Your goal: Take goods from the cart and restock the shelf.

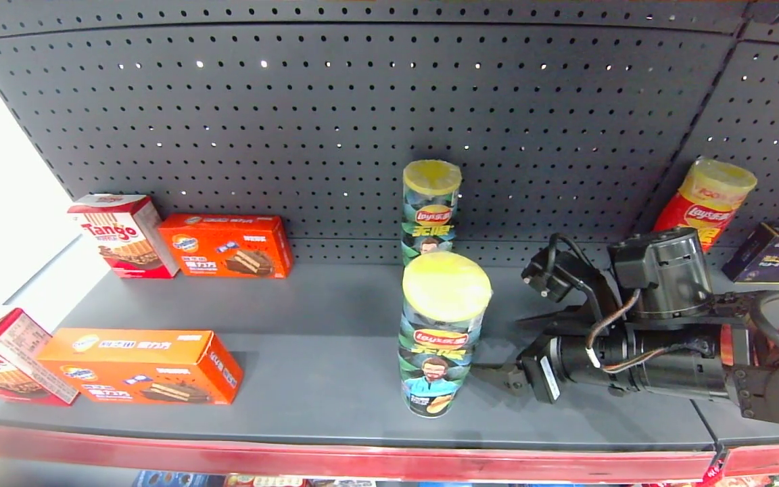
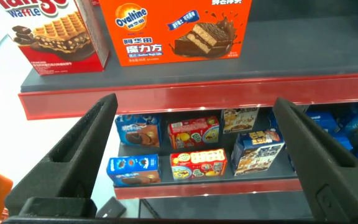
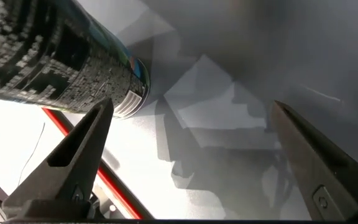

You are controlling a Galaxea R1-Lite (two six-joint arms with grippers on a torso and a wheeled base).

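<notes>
Two green chip cans with yellow lids stand upright on the grey shelf (image 1: 308,352). The front can (image 1: 440,331) is near the shelf's edge and the back can (image 1: 431,206) is by the pegboard. My right gripper (image 1: 519,345) is just right of the front can, open, with nothing between its fingers. In the right wrist view the right gripper (image 3: 191,106) stands open over the shelf, with the can's lower end (image 3: 61,59) just outside one finger (image 3: 79,162). My left gripper (image 2: 194,102) is open and holds nothing, below and in front of the shelf's red lip (image 2: 197,93).
Left on the shelf are a red wafer box (image 1: 122,233), an orange box (image 1: 227,245), another orange box (image 1: 139,365) and a red box (image 1: 4,358) at the front. A red chip can (image 1: 704,199) and a dark box (image 1: 778,253) sit right. Lower shelves hold small boxes (image 2: 194,149).
</notes>
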